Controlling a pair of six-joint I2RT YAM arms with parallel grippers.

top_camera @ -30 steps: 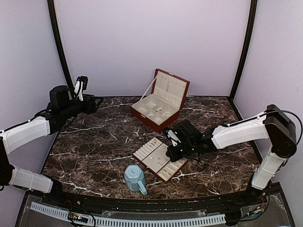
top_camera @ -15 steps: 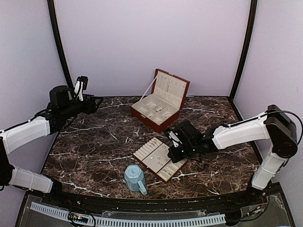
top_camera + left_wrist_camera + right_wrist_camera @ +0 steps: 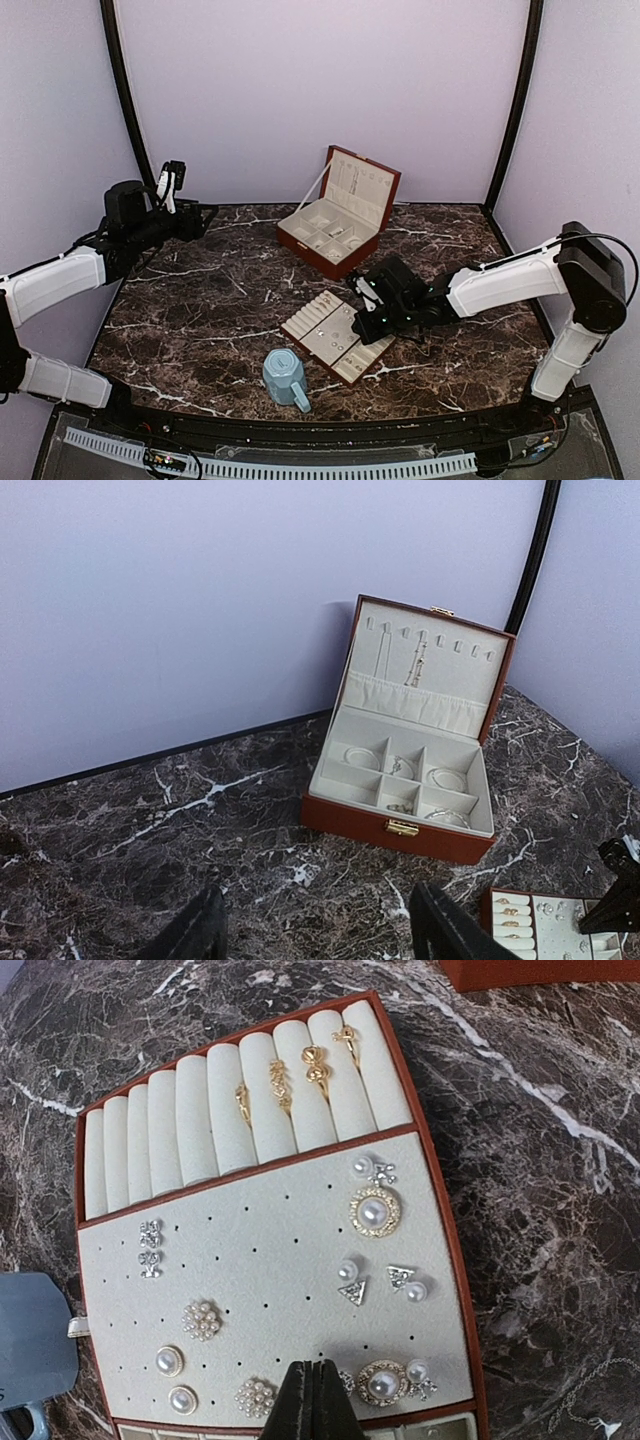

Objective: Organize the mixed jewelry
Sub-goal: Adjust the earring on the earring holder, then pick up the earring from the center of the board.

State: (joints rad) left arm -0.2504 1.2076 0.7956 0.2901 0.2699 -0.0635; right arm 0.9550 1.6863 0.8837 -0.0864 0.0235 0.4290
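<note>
The mixed jewelry lies in three places: tray, box and bare table. Pearl studs [image 3: 374, 1210] and gold rings [image 3: 313, 1068] sit on the flat cream-lined tray [image 3: 270, 1250], which lies at the table's middle [image 3: 325, 340]. Thin silvery hoops [image 3: 447, 779] rest in compartments of the open brown box [image 3: 400, 825], standing at the back [image 3: 335, 225]. My right gripper [image 3: 318, 1378] is shut, its tips low over the tray's near edge beside a gold-rimmed pearl stud [image 3: 383, 1384]; nothing shows between them. In the top view it hangs over the tray's right side [image 3: 362, 320]. My left gripper [image 3: 320, 932] is open and empty, raised at the far left [image 3: 205, 215].
A light-blue faceted mug [image 3: 285, 378] stands just in front of the tray, its edge at the lower left of the right wrist view [image 3: 30, 1345]. Necklaces hang in the box's raised lid [image 3: 415, 660]. Purple walls close in the marble table.
My right gripper has shifted only slightly over the tray and stays shut. The left arm has not moved.
</note>
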